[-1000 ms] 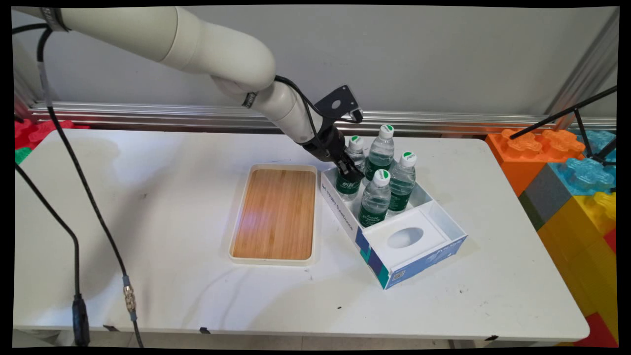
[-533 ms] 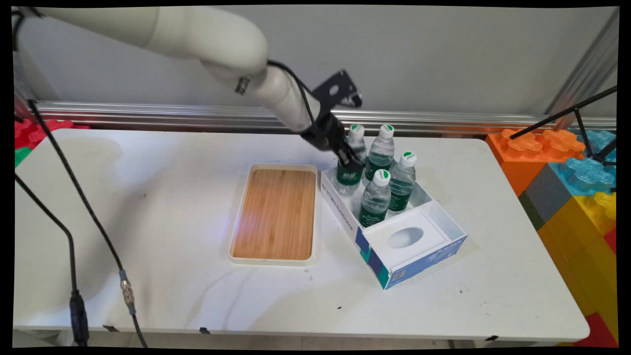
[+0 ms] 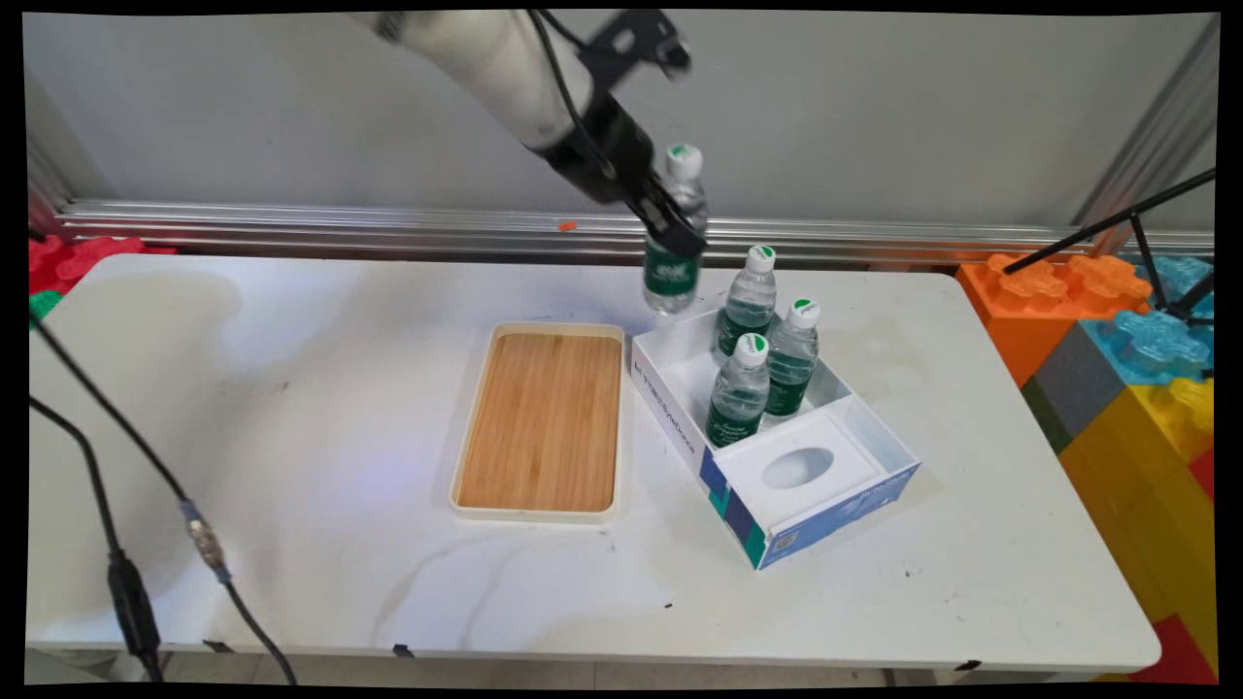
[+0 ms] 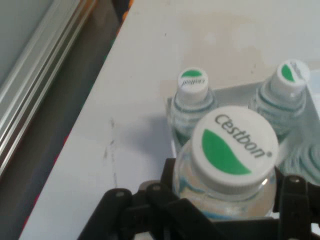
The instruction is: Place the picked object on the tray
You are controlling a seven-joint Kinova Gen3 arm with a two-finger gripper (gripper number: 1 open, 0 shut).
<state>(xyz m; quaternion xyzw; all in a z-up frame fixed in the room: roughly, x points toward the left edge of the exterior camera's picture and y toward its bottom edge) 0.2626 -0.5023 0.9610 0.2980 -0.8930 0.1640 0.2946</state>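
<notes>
Claw (image 3: 673, 225) clamped on a water bottle (image 3: 670, 260) around the middle, at the top of the label, so it hangs upright w/ label showing. Bottle is in the air, clear of the box (image 3: 777, 515) rim, between the claw's fingers. Down & to the claw's right in the main view: three more bottles (image 3: 740, 393) standing together in the box's far compartment, walls keep them upright. Wooden tray (image 3: 544, 422) lies flat on the table (image 3: 291, 437), below-left of the claw, just beside the box.

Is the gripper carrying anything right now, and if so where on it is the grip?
Yes. The gripper holds a water bottle upright above the box, fingers clamped around its middle at the top of the label.
</notes>
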